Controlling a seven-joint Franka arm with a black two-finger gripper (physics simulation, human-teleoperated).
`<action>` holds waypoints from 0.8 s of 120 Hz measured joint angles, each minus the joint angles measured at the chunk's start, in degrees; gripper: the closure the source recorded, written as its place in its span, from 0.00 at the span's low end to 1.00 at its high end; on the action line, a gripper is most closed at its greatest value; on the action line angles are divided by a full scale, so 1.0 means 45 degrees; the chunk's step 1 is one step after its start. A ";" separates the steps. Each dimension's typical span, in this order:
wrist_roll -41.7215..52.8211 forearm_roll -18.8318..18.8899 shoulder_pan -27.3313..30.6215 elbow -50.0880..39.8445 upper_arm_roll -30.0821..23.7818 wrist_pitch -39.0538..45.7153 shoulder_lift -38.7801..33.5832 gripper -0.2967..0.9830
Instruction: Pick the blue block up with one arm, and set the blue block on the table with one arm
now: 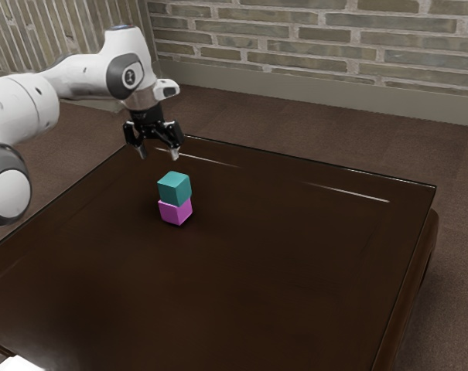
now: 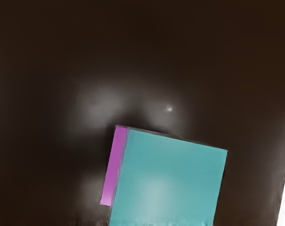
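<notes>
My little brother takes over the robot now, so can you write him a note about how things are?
Claw: open, holding nothing, higher than the blocks.
Blue-green cube block, probably your "blue" one: stacked on the pinkish-purple cube block, not quite lined up. That lower block sits on the shiny dark-brown table.
Done: neither block is lifted yet.
Left: grip the blue-green block, lift it, and put it on the table.
</notes>
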 joint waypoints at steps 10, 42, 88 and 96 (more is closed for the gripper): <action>-0.0067 0.0391 0.0018 -0.0362 -0.0116 0.0020 0.0057 0.23; 0.0227 0.1519 -0.0067 -0.0700 -0.0697 0.0442 0.0288 0.23; 0.0652 0.1759 -0.0102 -0.0717 -0.0815 0.1084 0.1130 0.23; 0.0702 0.1765 -0.0100 -0.0721 -0.0815 0.1180 0.1324 0.23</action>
